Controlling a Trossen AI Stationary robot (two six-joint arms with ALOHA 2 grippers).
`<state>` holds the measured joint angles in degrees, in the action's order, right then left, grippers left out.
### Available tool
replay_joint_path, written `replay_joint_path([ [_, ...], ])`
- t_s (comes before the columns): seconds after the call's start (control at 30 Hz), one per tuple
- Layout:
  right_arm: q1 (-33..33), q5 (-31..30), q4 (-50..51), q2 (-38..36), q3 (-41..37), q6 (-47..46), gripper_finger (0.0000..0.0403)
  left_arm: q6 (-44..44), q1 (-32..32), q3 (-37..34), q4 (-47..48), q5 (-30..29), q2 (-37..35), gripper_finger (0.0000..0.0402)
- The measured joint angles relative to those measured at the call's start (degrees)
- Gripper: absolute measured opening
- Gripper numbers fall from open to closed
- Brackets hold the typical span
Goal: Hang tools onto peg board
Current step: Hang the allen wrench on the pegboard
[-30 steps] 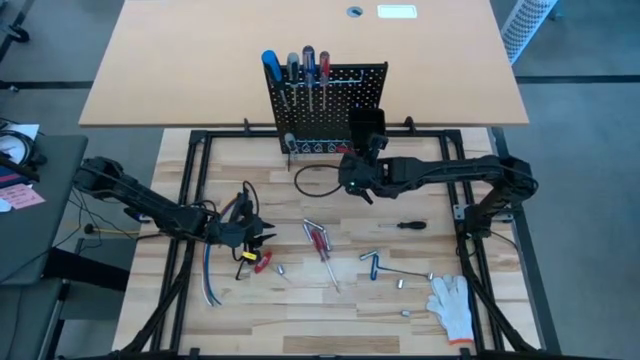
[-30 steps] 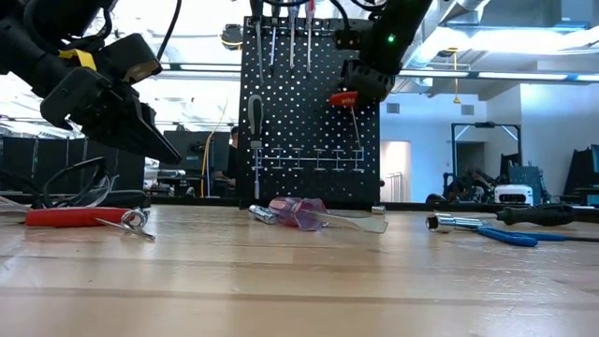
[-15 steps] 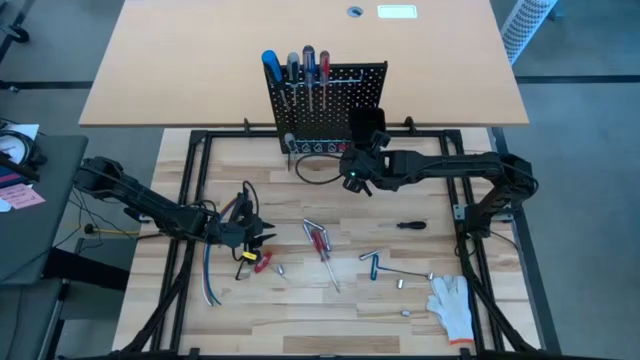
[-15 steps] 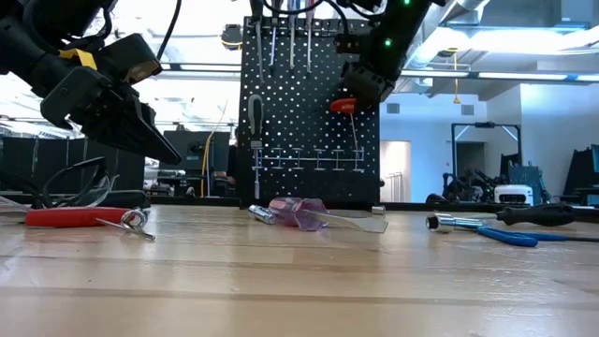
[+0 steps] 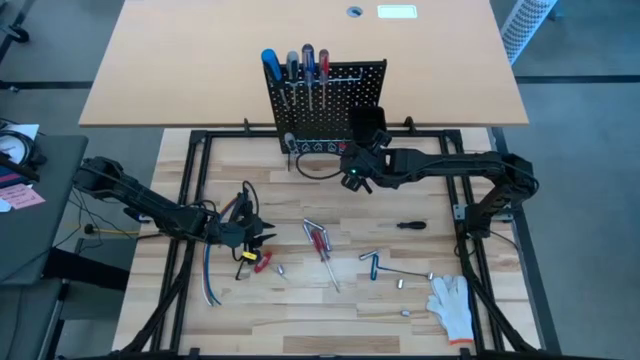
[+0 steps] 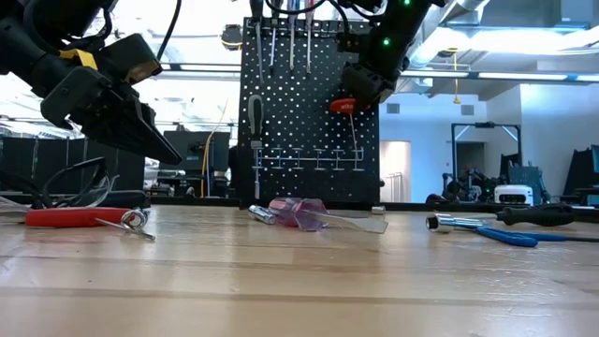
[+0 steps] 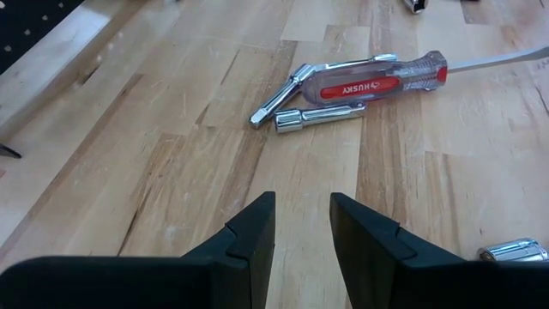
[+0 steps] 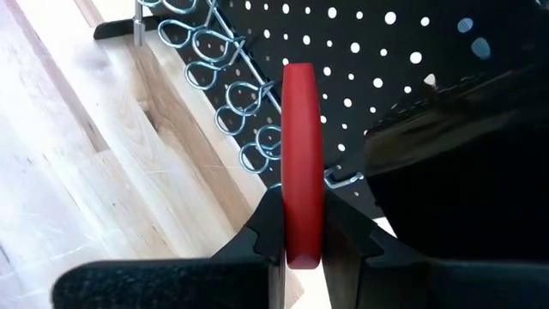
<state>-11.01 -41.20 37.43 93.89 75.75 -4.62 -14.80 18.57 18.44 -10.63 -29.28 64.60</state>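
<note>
A: Where is the right hand [image 8: 300, 230]?

B: Up against the black upright perforated metal peg board [image 5: 325, 105], near its lower right part. Its two dark fingers [image 8: 262, 227] are pinched closed on a flat red tool handle [image 8: 300, 159]. In the low view the red handle [image 6: 343, 106] sits in front of the board face, with a thin metal shank hanging down from it toward the row of wire ring holders [image 8: 244, 116].

A: And the left hand [image 7: 302, 225]?

B: It hovers low over the pale wooden worktop [image 5: 300, 310], on the left side, well apart from the board. Its fingers [image 7: 249, 236] stand partly open with a gap between them, and nothing is in that gap.

A: What already hangs on the board?

B: Four screwdrivers stand along the top edge: a blue-handled one [image 5: 270, 62], a grey one [image 5: 292, 62], another blue one [image 5: 308, 56] and a red one [image 5: 323, 60].

A: And the rest of the tools?

B: Mostly loose on the worktop. A clear-handled screwdriver with a red label [image 7: 377, 79] lies ahead of the left hand, touching a chrome socket bar [image 7: 322, 116]. A small black-handled screwdriver [image 5: 410, 225] lies farther right, and a white glove [image 5: 452, 303] lies near the front right corner.
</note>
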Motion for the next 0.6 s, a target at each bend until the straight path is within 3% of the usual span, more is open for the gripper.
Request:
replay_joint_path([
  [0.6, -1.43, 0.4, 0.79, 0.02, 0.0, -7.13, 0.0061, -0.03, 0.17, 0.0, 0.0, 0.0, 0.0, 0.0107],
])
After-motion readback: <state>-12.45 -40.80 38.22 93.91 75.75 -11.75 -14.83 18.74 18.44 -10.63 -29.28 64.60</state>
